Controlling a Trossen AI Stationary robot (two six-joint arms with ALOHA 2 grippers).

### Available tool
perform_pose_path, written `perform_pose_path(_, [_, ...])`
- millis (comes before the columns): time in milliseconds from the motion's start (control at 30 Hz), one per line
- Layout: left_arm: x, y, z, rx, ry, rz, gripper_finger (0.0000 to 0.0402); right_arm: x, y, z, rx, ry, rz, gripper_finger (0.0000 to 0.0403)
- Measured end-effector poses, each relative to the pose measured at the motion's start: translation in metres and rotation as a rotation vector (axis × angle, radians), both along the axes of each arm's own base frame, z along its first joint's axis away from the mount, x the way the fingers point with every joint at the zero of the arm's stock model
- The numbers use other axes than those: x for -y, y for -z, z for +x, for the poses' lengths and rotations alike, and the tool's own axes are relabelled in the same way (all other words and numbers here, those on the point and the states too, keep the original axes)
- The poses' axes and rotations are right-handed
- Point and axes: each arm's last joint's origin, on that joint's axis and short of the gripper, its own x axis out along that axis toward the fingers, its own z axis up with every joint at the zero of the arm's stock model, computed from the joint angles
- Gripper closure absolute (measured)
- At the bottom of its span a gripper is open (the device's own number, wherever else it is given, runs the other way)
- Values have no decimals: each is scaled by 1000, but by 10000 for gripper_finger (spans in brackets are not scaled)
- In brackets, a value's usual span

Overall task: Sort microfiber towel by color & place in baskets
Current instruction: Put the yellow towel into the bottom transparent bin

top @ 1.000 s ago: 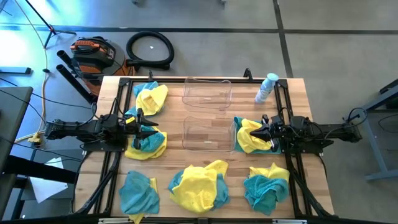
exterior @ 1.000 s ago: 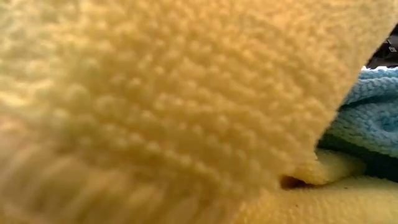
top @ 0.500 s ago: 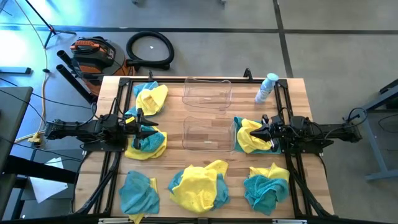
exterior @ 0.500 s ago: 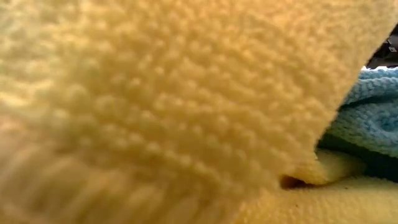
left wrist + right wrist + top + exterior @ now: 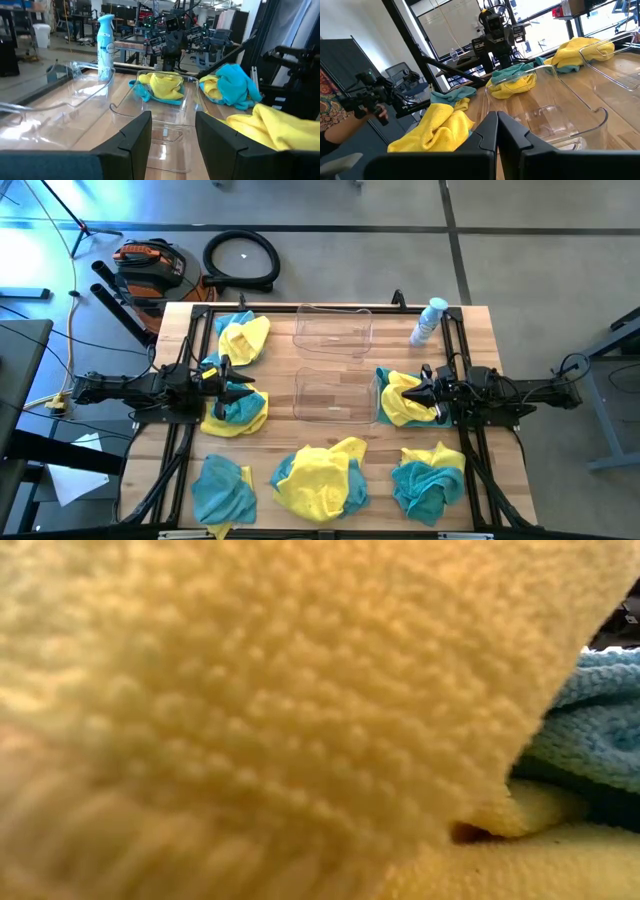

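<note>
I read the table from left to right in the high view. Left gripper [image 5: 243,391] sits at 9 o'clock from the table's centre, jaws spread and empty, its fingers [image 5: 132,142] pointing across at the near basket [image 5: 334,396]. A yellow-and-teal towel pile [image 5: 238,412] lies directly beneath the jaws, not pinched. A second mixed pile [image 5: 243,337] lies at 11 o'clock; a teal towel [image 5: 222,488] at 7 o'clock.

Both baskets sit mid-table, the far basket [image 5: 333,330] at 12 o'clock from the near one, neither holding a cloth. A large yellow towel over teal [image 5: 321,478] lies at 6 o'clock and fills the low view.

Right gripper [image 5: 409,397] sits at 3 o'clock, jaws clenched on nothing, tips over the yellow towel [image 5: 403,402] just beside the near basket's right wall. Another teal-and-yellow pile [image 5: 429,477] lies at 5 o'clock; a spray bottle [image 5: 429,321] stands at 1 o'clock.
</note>
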Motion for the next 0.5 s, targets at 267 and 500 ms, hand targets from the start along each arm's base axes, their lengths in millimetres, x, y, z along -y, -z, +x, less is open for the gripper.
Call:
perform_pose_path(267, [0, 0, 0, 2, -1, -26, 259, 0, 0, 0, 0, 0, 0, 402])
perform_pose_path(500, [0, 0, 0, 2, -1, -26, 259, 0, 0, 0, 0, 0, 0, 402])
